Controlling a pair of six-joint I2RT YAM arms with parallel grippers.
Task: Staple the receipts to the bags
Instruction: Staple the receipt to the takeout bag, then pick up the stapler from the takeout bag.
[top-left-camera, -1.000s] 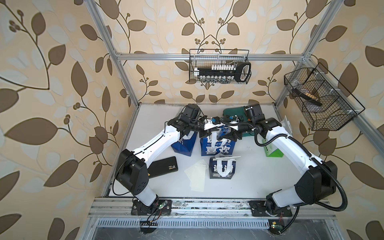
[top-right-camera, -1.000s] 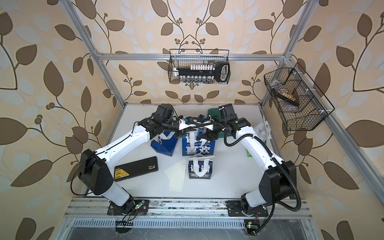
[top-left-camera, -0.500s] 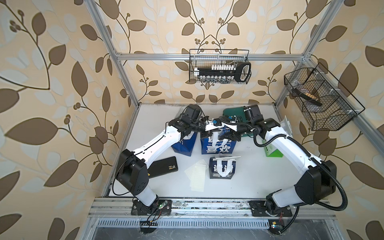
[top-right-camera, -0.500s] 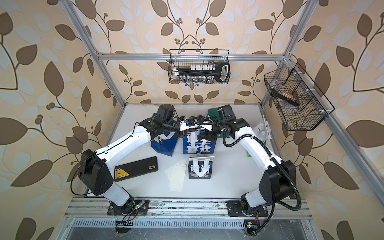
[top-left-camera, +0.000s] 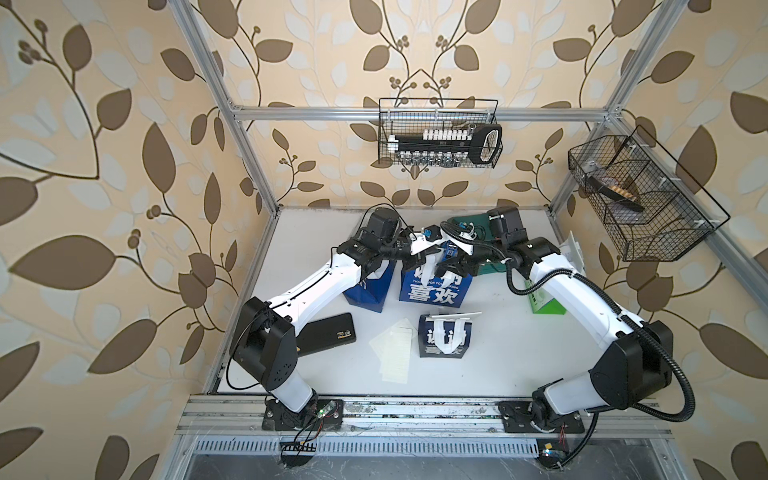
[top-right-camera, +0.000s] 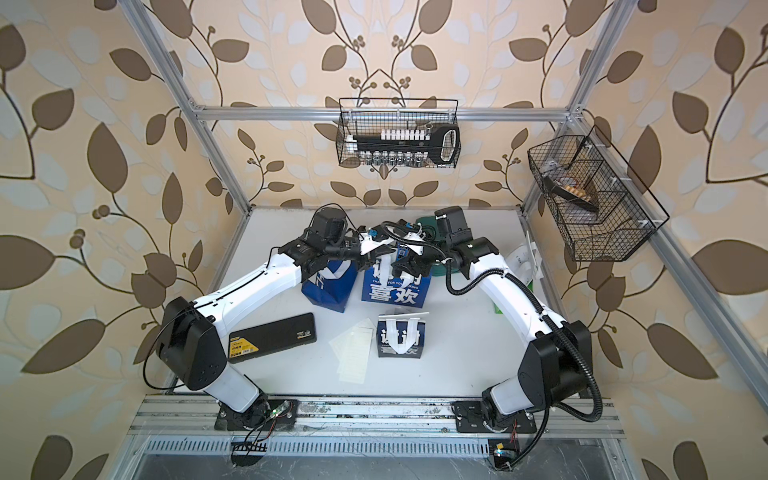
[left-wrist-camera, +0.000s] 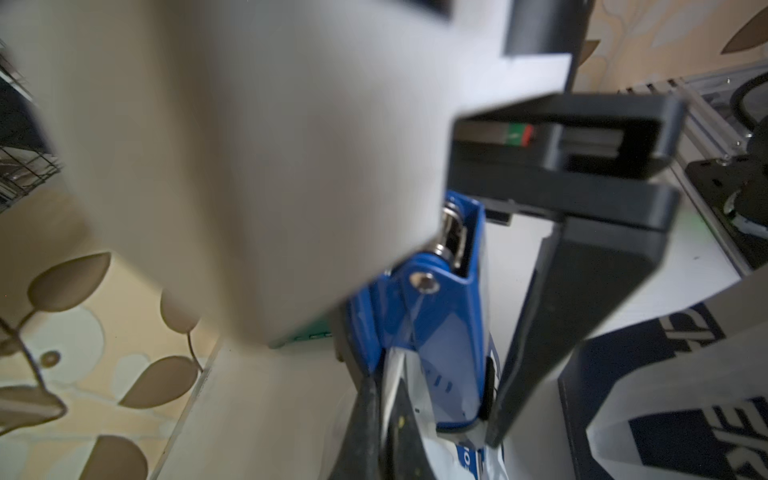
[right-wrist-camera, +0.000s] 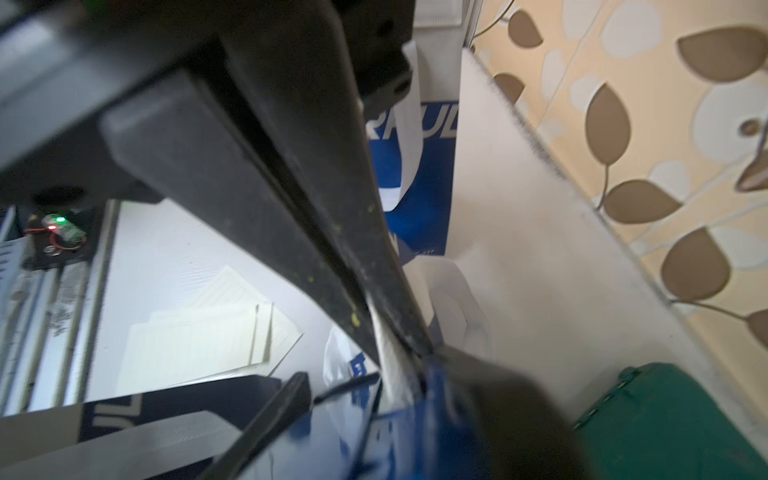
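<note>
blue stapler gripped by right fingers meets the receipt pinched between left fingers.

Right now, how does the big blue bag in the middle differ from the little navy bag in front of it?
The middle bag is larger and brighter blue; the small navy bag is darker. The left gripper is shut at the middle bag's top; the small navy bag stands untouched. Both stand upright with white characters and white handles.

A black case lies flat on the white table.
</note>
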